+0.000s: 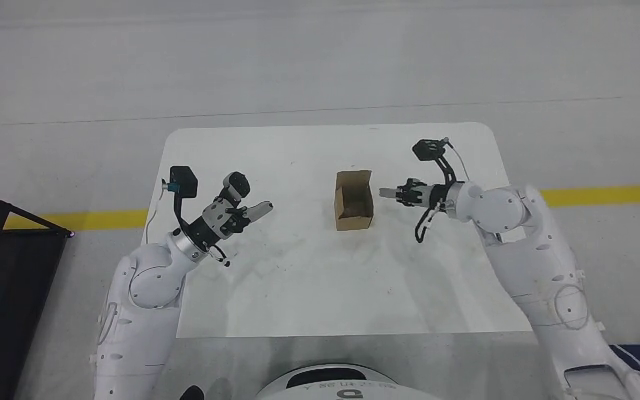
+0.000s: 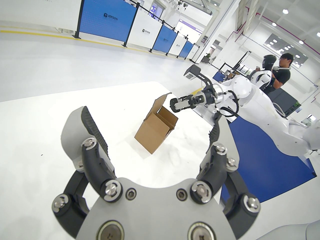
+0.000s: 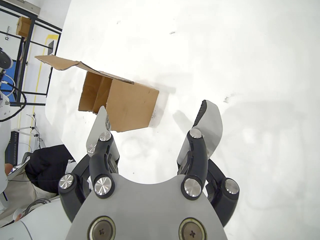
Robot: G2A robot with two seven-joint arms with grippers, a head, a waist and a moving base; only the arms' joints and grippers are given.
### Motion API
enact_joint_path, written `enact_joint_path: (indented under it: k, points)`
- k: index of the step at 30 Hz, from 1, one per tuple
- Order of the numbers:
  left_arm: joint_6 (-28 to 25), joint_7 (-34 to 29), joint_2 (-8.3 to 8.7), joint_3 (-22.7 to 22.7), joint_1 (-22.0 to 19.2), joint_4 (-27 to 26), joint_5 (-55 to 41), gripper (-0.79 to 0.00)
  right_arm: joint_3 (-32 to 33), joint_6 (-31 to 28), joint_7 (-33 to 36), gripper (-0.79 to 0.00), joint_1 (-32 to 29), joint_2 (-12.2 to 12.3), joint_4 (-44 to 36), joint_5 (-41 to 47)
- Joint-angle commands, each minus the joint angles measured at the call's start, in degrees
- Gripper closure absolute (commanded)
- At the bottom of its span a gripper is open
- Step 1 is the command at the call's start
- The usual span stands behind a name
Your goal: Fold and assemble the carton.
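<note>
In the lower left of the top view the left arm (image 1: 150, 280) rises from the frame's bottom edge, bent so that its wrist angles up and to the right. The left gripper (image 1: 250, 198) is spread wide and holds nothing, hanging over the white bench (image 1: 300, 290) well apart from the carton (image 1: 354, 200). From the lower right the right arm (image 1: 530, 260) climbs to a bent elbow, its forearm then running level towards the left. The right gripper (image 1: 386, 191) is partly spread and also holds nothing. Its tips sit just beside the carton's right-hand wall, and one finger (image 3: 100, 118) overlaps that wall in the wrist view; whether it touches cannot be told. The plain brown carton stands near the middle of the top view, its top open, with one flap (image 3: 57, 62) sticking outwards; no writing can be made out on it. Beyond the bench a yellow line (image 1: 100, 217) crosses the grey floor, and farther off stand blue and white partition panels (image 2: 107, 16) bearing printed marks.
</note>
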Motion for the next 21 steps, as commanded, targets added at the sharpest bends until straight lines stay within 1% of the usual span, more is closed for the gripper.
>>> enact_joint_path:
  k: [1,4,9,13,17,19,21]
  points:
    - [0.0,0.0,0.0,0.0,0.0,0.0,0.0,-0.785,-1.2,0.3,0.6,-0.591,1.2,-0.1,0.9,-0.5]
    - [0.0,0.0,0.0,0.0,0.0,0.0,0.0,-0.785,-2.4,0.4,1.1,-0.582,2.2,-0.3,1.8,-0.5]
    - [0.0,0.0,0.0,0.0,0.0,0.0,0.0,-0.785,-3.6,-0.1,1.2,-0.594,3.1,-0.4,2.3,-0.5]
    - [0.0,0.0,0.0,0.0,0.0,0.0,0.0,-0.785,-4.8,-0.5,1.3,-0.619,3.5,-0.5,2.2,-0.7]
    - [0.0,0.0,0.0,0.0,0.0,0.0,0.0,-0.785,-6.0,-0.4,1.7,-0.613,4.1,-0.6,2.5,-1.1]
    - [0.0,0.0,0.0,0.0,0.0,0.0,0.0,-0.785,-6.8,0.0,2.0,-0.628,4.4,-0.7,2.7,-1.4]
    - [0.0,0.0,0.0,0.0,0.0,0.0,0.0,-0.785,-7.6,0.4,2.4,-0.616,4.9,-0.8,3.2,-1.6]
